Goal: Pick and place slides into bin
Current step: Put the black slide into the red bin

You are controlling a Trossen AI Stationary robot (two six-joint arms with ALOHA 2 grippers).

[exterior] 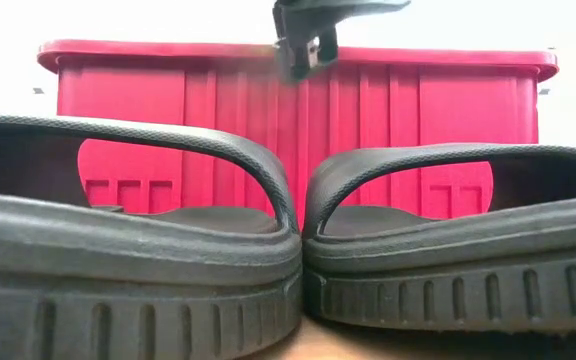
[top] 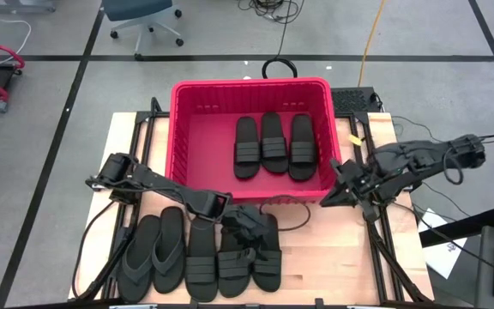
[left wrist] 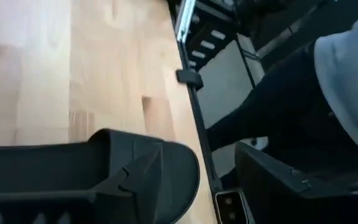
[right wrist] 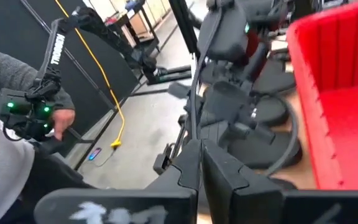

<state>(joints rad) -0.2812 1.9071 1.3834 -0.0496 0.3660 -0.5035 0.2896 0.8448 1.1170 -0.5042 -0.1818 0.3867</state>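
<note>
Two band-strapped slides (exterior: 288, 250) fill the low view among five left on the table (top: 333, 275), three are binned (top: 251, 94), and the left gripper is half open, the right one shut.

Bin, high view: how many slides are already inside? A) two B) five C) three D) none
C: three band-strap slides lie side by side on the floor of the red bin, while five more sandals sit in a row on the table in front of it, with the left claw over that row.
</note>
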